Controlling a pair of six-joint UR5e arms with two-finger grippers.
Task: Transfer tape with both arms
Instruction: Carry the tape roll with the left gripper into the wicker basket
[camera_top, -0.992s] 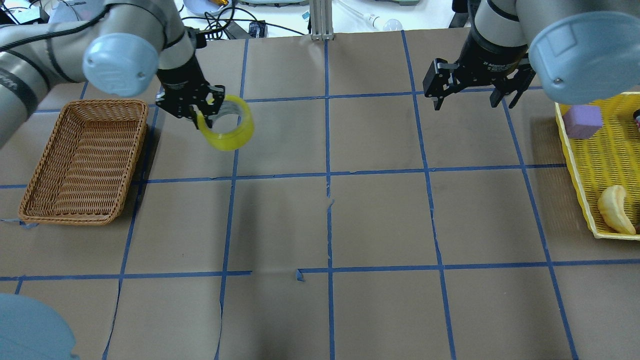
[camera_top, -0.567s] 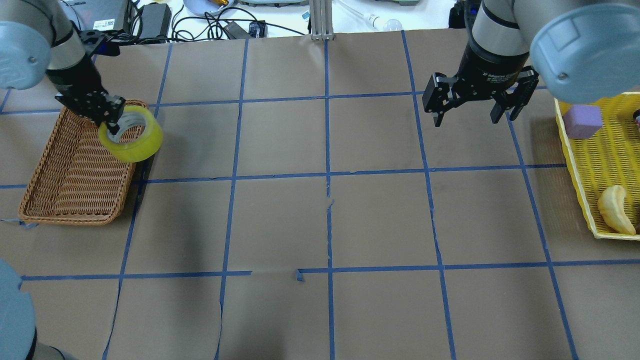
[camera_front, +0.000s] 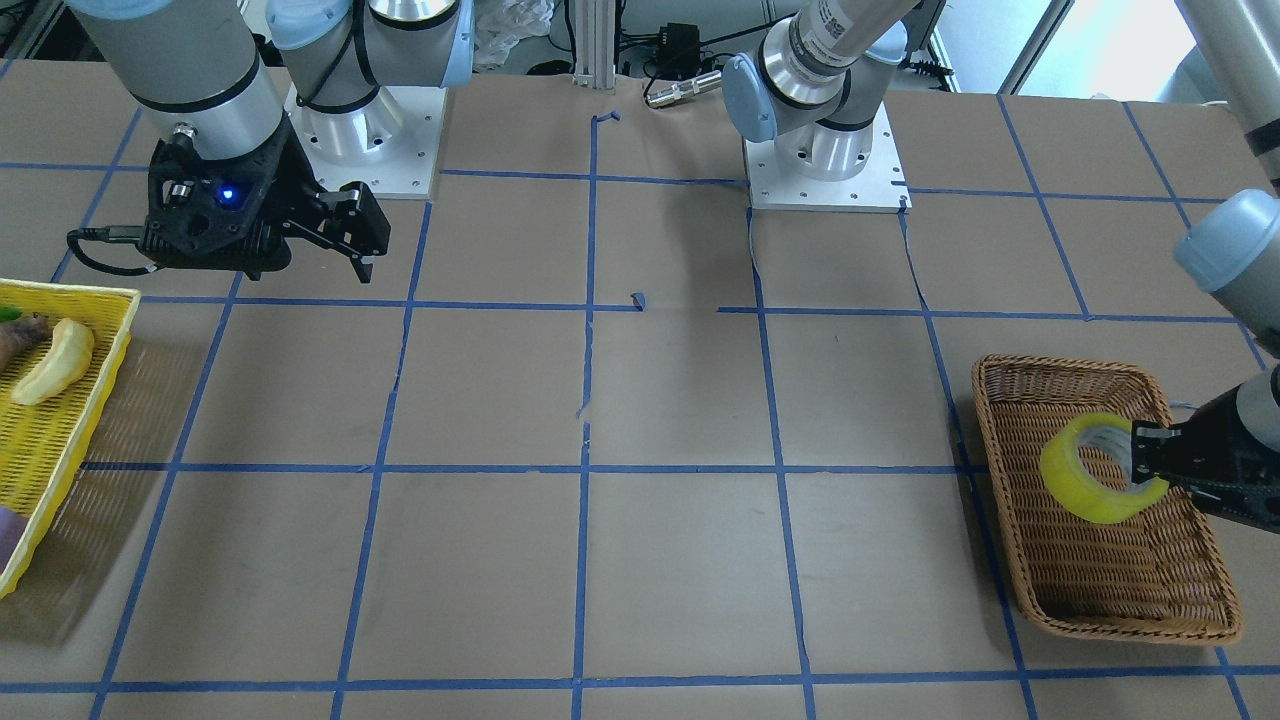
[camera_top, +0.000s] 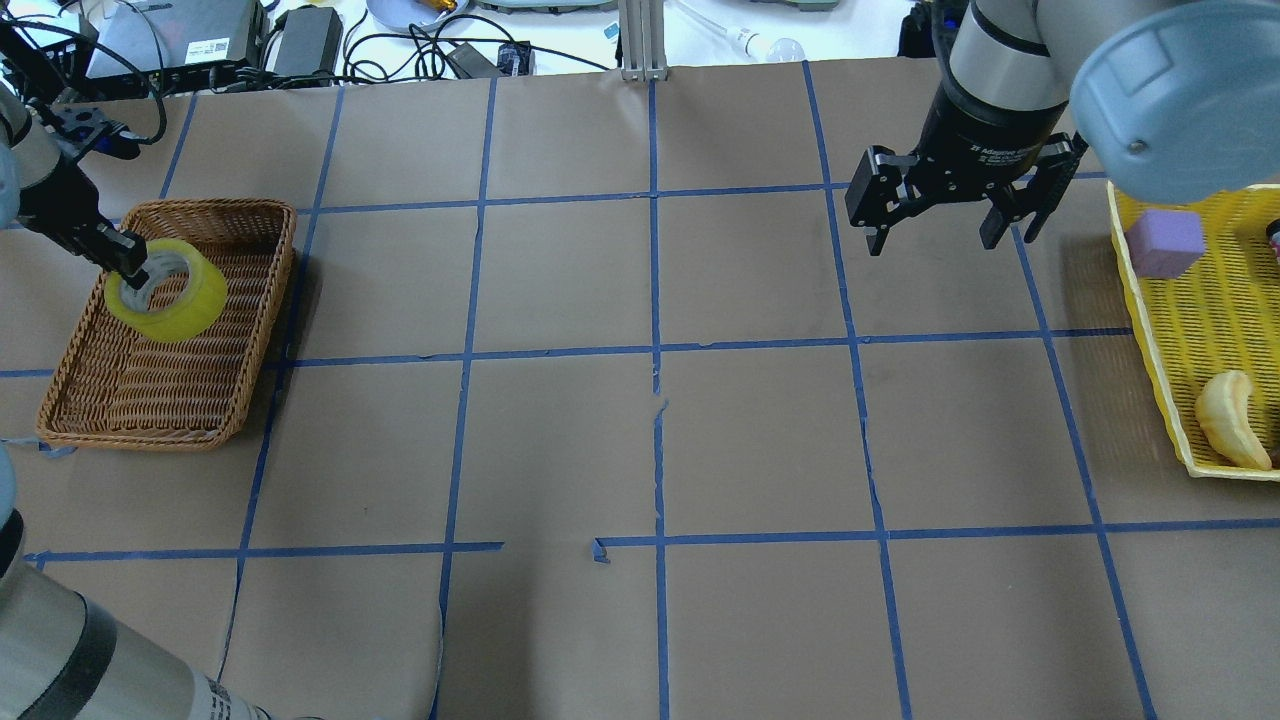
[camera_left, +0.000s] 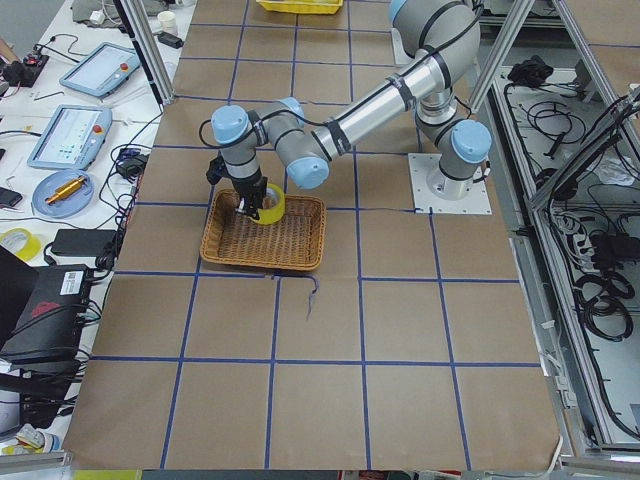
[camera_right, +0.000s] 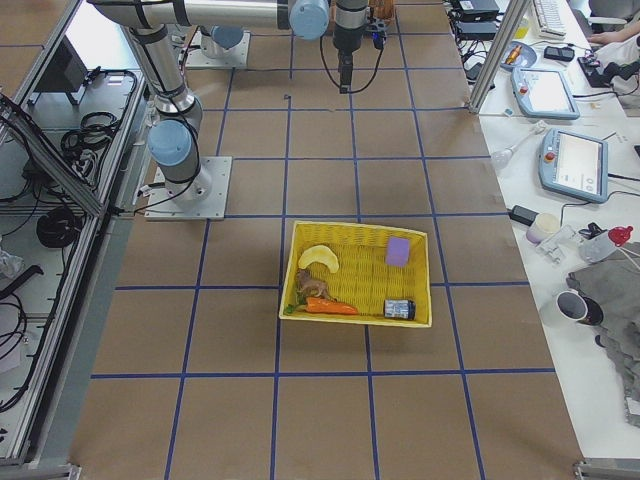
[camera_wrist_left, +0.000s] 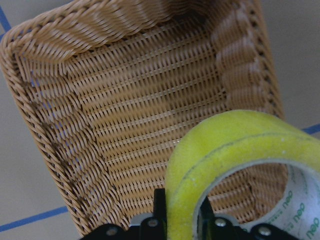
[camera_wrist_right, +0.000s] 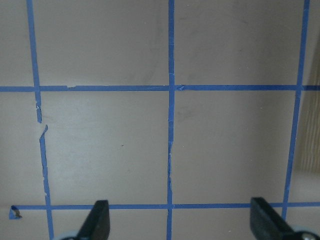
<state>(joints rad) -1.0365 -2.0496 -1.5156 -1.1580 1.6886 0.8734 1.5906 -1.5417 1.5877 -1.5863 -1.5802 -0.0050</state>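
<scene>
Across the table (camera_top: 760, 440), left gripper (camera_top: 140, 272) has carried tape (camera_top: 192, 302) over the basket (camera_top: 150, 395).

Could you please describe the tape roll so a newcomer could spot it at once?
Find the wicker basket on the robot's left. Over it the left gripper holds the tape: a bright yellow ring, the only yellow thing there.

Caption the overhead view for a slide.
Left gripper holds the yellow tape over the wicker basket; right gripper open.

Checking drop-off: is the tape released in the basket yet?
No: the left gripper is shut on the tape over the basket.
</scene>
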